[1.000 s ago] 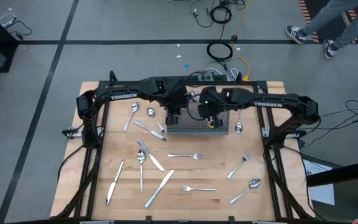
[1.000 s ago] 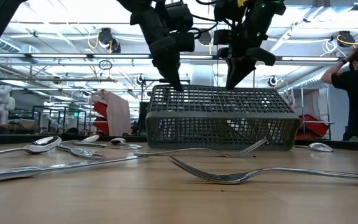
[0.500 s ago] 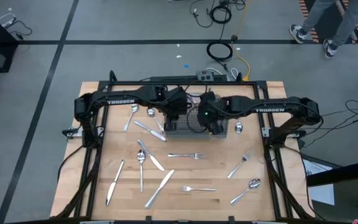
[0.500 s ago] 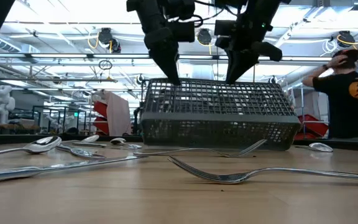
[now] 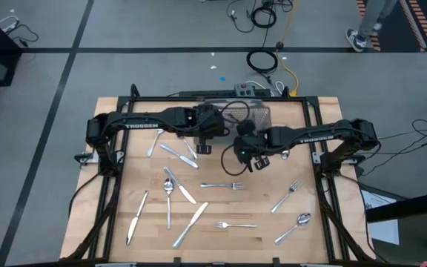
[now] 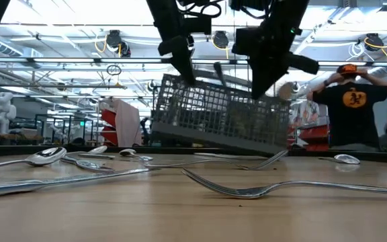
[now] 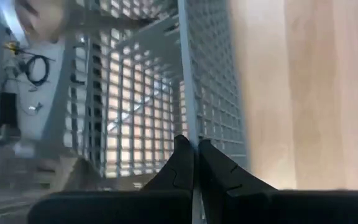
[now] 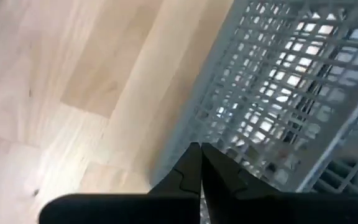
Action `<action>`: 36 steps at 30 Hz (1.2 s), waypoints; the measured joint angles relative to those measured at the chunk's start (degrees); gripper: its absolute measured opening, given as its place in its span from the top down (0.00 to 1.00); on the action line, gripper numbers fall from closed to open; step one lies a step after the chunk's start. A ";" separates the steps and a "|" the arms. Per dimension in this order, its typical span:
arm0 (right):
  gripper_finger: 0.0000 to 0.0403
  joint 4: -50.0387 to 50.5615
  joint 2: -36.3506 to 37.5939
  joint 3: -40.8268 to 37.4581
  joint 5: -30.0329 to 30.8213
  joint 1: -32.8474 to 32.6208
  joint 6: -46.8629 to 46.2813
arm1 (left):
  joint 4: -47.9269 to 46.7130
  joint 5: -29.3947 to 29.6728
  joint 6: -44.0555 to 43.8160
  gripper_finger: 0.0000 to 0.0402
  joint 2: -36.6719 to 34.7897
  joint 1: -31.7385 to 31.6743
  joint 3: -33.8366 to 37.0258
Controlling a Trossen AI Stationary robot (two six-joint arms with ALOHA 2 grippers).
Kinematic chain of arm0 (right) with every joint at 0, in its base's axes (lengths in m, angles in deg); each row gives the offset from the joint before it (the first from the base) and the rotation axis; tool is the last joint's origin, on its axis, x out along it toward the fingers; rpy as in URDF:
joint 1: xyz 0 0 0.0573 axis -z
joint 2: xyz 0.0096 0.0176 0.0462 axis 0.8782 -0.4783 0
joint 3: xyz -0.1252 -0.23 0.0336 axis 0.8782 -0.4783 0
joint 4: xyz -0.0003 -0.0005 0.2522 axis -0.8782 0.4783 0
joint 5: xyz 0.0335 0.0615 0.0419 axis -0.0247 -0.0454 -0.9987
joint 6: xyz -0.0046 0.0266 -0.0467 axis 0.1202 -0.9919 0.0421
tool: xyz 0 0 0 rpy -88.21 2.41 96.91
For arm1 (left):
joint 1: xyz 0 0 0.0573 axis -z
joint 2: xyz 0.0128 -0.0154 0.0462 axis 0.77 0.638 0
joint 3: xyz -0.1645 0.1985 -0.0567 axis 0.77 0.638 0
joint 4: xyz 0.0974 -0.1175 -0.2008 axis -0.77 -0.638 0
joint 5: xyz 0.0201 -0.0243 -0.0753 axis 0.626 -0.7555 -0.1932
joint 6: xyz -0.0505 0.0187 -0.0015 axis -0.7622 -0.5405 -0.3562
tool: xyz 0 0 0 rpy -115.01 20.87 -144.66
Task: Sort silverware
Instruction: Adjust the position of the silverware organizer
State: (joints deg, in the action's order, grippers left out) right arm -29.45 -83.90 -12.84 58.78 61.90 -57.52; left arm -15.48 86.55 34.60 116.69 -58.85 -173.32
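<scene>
The grey wire-mesh basket [image 6: 220, 119] hangs tilted above the table's far middle, blurred in the high view [image 5: 254, 119]. My left gripper [image 6: 183, 72] is shut on the basket's left part and my right gripper [image 6: 266, 84] on its right part. The silverware lies loose on the wood. There are forks [image 5: 223, 185] [image 5: 236, 225] [image 5: 286, 197], spoons [image 5: 295, 226] [image 5: 167, 189] [image 5: 284, 153] and knives [image 5: 136, 216] [image 5: 190, 224] [image 5: 178, 153]. Whether any silverware is inside the basket, I cannot tell. My left gripper pinches a mesh wall's upper edge [image 7: 188, 127] between its two fingers, coming from above at a slant. The basket hangs clear of the table. My right gripper pinches the basket's rim [image 8: 207, 134] between its two fingers, also slanting down from above. This end [image 6: 274, 138] hangs lower than the left end.
A person in a black shirt [image 6: 355, 107] stands in the room beyond the table's far right. A small box with cables [image 5: 247, 90] sits at the far edge. Bare wood [image 5: 332, 237] lies at the near right corner.
Both grippers have raised the basket off the table and tipped it. It stood level on the wood. Now it hangs clear, with its right end lower than its left in the low view. My right gripper has shifted toward the table's near edge.
</scene>
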 joint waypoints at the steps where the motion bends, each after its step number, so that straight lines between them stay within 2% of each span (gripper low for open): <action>1: 1.00 -0.40 -0.03 -0.13 0.24 0.02 -0.18 | 0.24 0.32 0.37 0.98 0.02 0.02 0.13; 12: 1.00 -1.06 -1.09 -2.52 -3.46 -0.62 -6.32 | 0.66 -0.83 -1.73 0.97 0.16 0.07 0.13; 16: 1.00 -1.28 -1.02 -2.43 -6.88 -0.67 -7.41 | 0.07 -1.61 -3.01 0.89 0.17 -0.23 0.13; 22: 1.00 -1.56 -1.00 -2.43 -7.41 -0.57 -7.95 | -2.81 -9.83 -3.18 0.77 0.17 -1.46 0.13; 26: 0.99 -1.75 -0.96 -2.42 -9.53 -0.49 -8.00 | -2.79 -10.06 -3.16 0.73 0.20 -1.33 0.13; 32: 0.88 -2.46 -0.24 -1.86 -19.23 -0.48 -11.27 | -3.05 -9.43 -3.54 0.69 -1.51 -1.37 -1.25; 36: 0.76 -2.34 1.63 -0.37 -20.67 -0.52 -12.71 | -3.49 -10.15 -4.74 0.69 -3.18 -1.61 -4.42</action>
State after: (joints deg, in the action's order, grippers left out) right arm -31.79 -82.27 -13.21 38.11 61.37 -70.23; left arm -18.97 76.40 29.86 113.51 -60.46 -177.74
